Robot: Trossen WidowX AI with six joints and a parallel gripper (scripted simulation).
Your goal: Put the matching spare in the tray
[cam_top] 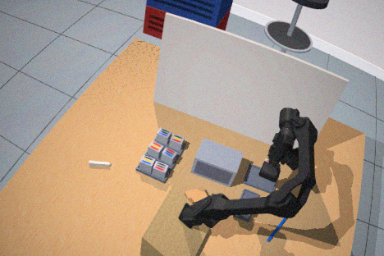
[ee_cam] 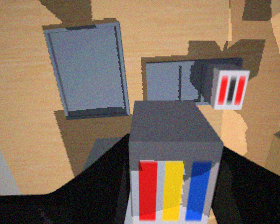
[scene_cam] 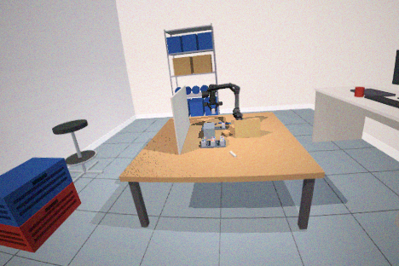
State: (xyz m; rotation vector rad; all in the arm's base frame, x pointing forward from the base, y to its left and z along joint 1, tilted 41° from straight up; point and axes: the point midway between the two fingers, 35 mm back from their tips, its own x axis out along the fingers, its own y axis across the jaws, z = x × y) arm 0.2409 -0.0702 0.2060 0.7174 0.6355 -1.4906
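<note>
My gripper [cam_top: 267, 162] [scene_cam: 213, 108] [ee_cam: 164, 140] is shut on a grey block [ee_cam: 176, 122], raised above the table, with red, yellow and blue stripes facing the wrist camera. A larger shallow grey tray [cam_top: 258, 180] [ee_cam: 83, 70] is empty. Beside it is a smaller two-part holder [cam_top: 249, 197] [ee_cam: 163, 82]. Its right part, in the wrist view, holds a block [ee_cam: 231, 90] striped red, black, red; the left part is empty. Several striped blocks [cam_top: 156, 149] [scene_cam: 213, 141] stand in a dark rack [cam_top: 139, 168] left of the grey box in the top view; their codes are small.
The grey box [cam_top: 219, 152] [scene_cam: 209, 129] stands between rack and tray. A tall panel [cam_top: 246, 86] [scene_cam: 181, 121] borders the back. A cardboard box [cam_top: 174, 221] [scene_cam: 247, 129] is near the arm's base. A blue stick [cam_top: 276, 230] and a white stick [cam_top: 99, 164] [scene_cam: 233, 153] lie on the table.
</note>
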